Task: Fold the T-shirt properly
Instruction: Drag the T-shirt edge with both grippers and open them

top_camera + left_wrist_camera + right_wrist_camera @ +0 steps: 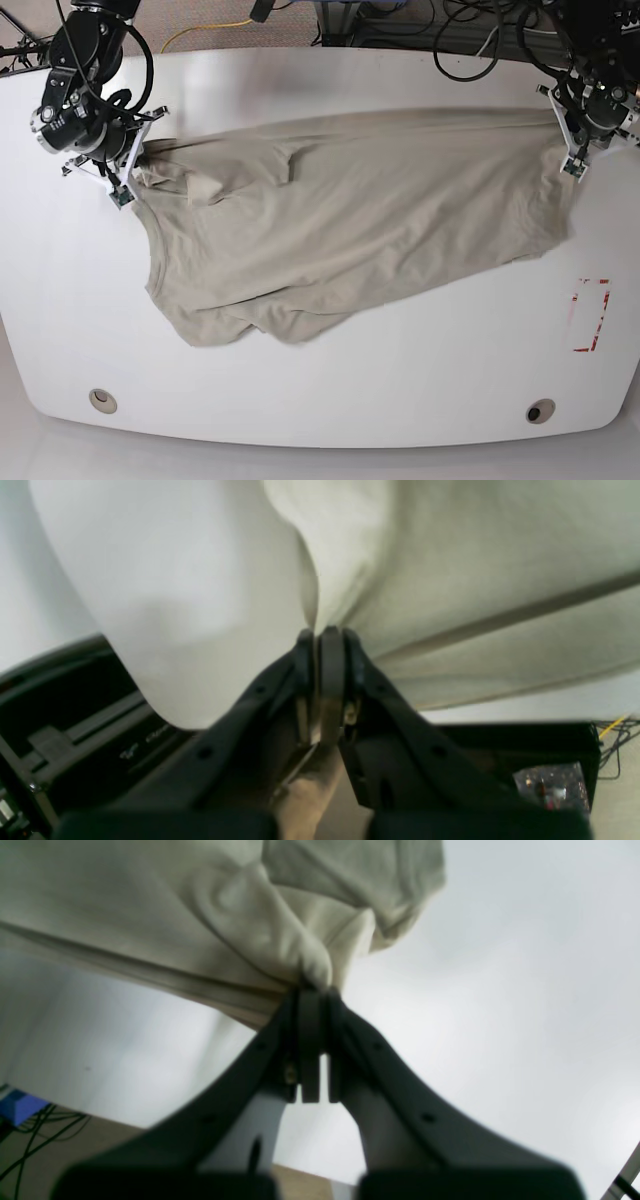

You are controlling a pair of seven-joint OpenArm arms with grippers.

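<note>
Both the left gripper (325,635) and right gripper (312,990) clench the T-shirt (340,220) over the table (320,390).

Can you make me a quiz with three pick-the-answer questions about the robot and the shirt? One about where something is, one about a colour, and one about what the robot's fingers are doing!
1. Where does the T-shirt lie?
A. On the white table
B. On the floor
C. In a basket

2. What colour is the T-shirt?
A. Bright red
B. Khaki-beige
C. Dark blue

3. What are the fingers of the left gripper and the right gripper doing?
A. Both wide open above the cloth
B. One open, one shut
C. Both pinched shut on the T-shirt

Answers:
1. A, the base view shows it spread across the tabletop.
2. B, the cloth is a plain sandy beige in every view.
3. C, each wrist view shows cloth bunched where the closed fingers meet.
</note>
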